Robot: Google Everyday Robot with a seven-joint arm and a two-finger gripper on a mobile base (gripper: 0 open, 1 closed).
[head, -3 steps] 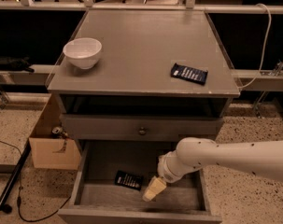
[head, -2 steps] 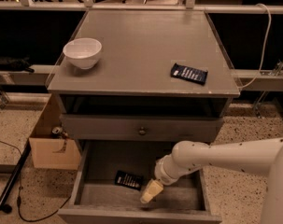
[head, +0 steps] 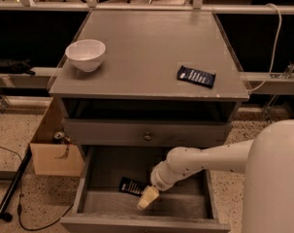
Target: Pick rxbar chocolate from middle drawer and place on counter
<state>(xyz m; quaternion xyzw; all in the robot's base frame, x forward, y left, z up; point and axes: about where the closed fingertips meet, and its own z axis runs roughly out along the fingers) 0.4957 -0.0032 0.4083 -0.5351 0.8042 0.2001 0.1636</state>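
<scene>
I am looking down on the grey cabinet, with its counter (head: 146, 42) filling the upper middle of the frame. A white bowl (head: 86, 54) is sitting on the counter toward its left side, and a dark blue wrapped bar (head: 196, 76) is lying flat near the right front edge, well apart from the bowl. Below the counter a shallow drawer front with a small round knob (head: 147, 136) is sitting closed. Under that, the middle drawer (head: 82, 181) is standing pulled out toward the bottom of the frame, its worn grey floor showing. The chocolate bar (head: 132, 186), black with pale print, is lying flat on that floor, a little left of the drawer's centre and slightly angled. The white arm (head: 204, 158) is reaching in from the lower right, coming off the robot's big rounded body (head: 277, 178), which is filling the lower right corner. The gripper (head: 145, 198) is pointing down and to the left inside the drawer, its cream tip sitting just beside the right end of the chocolate bar and low over the floor; I cannot tell whether it is touching the wrapper. I also cannot tell whether the jaws are open or closed, but they have hold of nothing. A cardboard box (head: 52, 154) is standing on the speckled floor at the left of the cabinet, and a black cable (head: 20, 212) is trailing across the lower left corner.
</scene>
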